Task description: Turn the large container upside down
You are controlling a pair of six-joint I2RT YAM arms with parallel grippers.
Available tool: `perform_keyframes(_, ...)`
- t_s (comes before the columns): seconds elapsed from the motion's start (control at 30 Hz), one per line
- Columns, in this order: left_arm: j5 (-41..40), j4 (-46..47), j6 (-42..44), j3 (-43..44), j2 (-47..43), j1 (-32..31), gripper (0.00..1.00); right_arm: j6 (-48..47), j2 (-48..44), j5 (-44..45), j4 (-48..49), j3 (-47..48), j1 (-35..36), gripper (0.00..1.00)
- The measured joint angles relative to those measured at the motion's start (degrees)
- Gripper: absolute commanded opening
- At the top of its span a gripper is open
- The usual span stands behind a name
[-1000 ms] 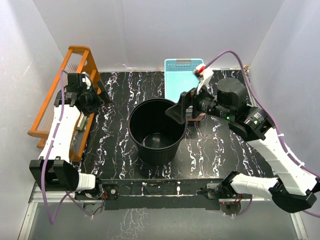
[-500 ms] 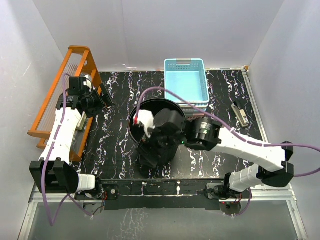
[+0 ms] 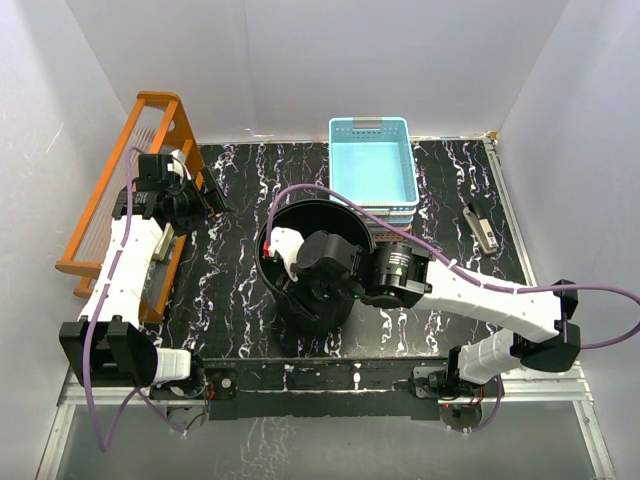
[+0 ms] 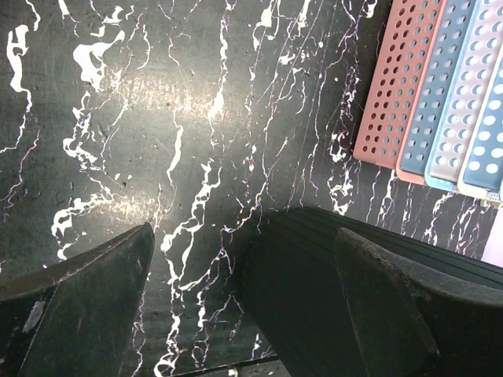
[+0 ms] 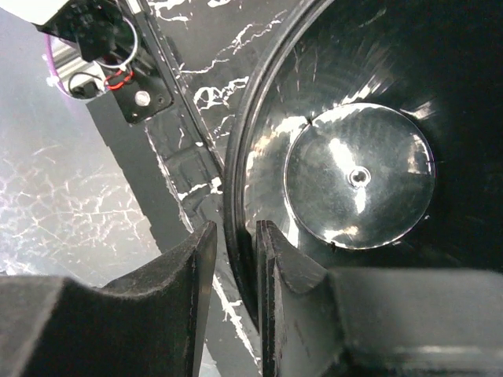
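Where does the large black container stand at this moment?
In the top view the large container stands upright at the middle of the table, just in front of the blue basket. The right gripper straddles its near rim.

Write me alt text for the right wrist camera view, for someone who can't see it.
The right hand pinches the rim of the tall black bin, one finger inside and one outside. Beyond the fingers, the bin's shiny round floor shows with nothing on it, and the black white-veined table lies to the left.
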Motion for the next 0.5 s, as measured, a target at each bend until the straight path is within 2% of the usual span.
perform_keyframes(0.07,0.07,0.0,0.22,0.0,0.0,0.0,0.99,0.07,0.04,0.22,0.0,-0.83,-0.02,0.24)
perform_keyframes(0.2,0.94,0.37,0.35,-0.44,-0.04,0.02,0.98,-0.15,0.44,0.52,-0.13,-1.46,0.0,0.0)
perform_keyframes(0.5,2.99,1.22,0.31,-2.4,-0.22,0.02,0.98,0.13,0.55,4.17,-0.42,-0.9,0.0,0.0)
